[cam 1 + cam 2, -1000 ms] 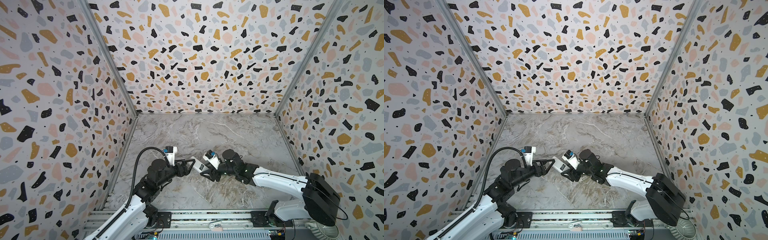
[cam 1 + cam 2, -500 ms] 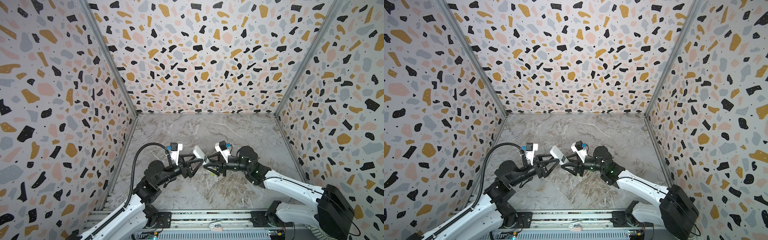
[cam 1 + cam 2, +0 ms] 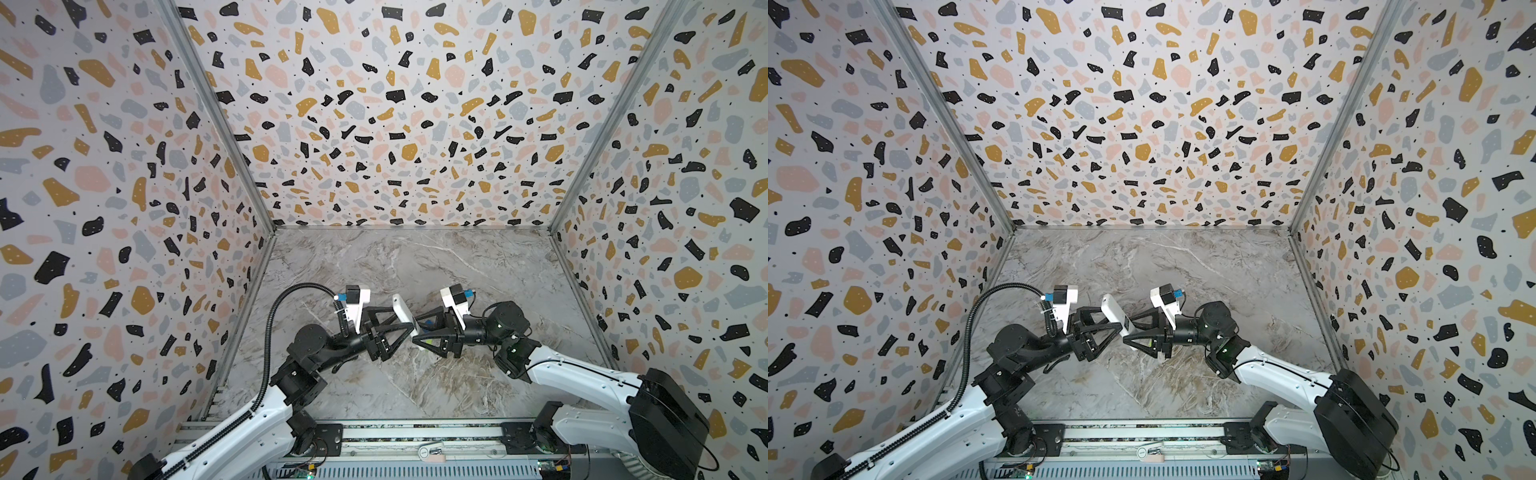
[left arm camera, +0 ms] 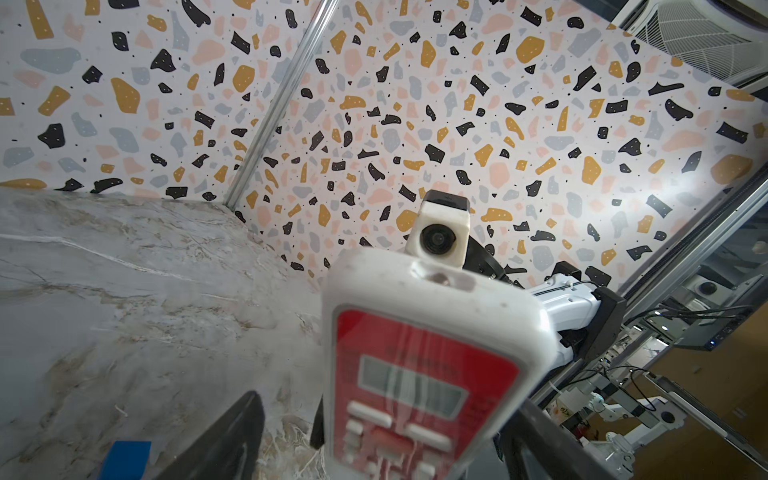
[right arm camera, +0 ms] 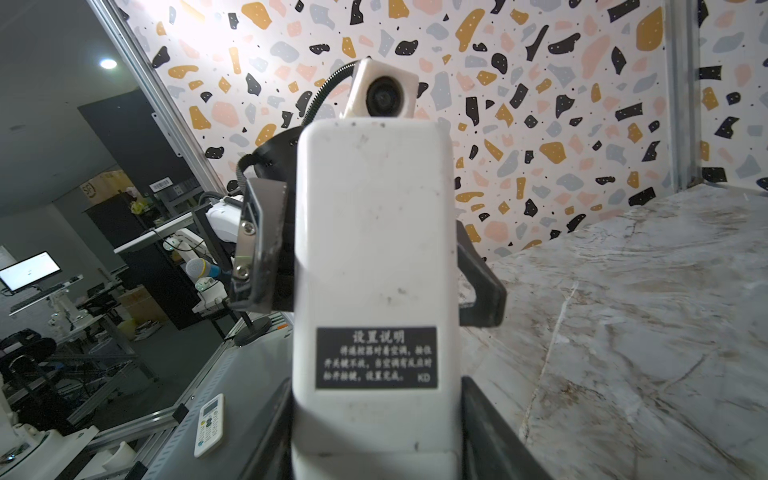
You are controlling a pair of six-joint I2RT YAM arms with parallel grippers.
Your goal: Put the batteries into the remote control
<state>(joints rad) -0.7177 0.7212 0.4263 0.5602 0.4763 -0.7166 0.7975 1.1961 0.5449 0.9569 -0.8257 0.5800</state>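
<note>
Black label (image 5: 376,358) on the remote control (image 5: 374,228) reads 设置说明 (ending, seemingly, KD).

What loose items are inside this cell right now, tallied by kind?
remote control: 1
blue block: 1
green block: 1, mostly hidden
batteries: 0 in view
Total: 3
</note>
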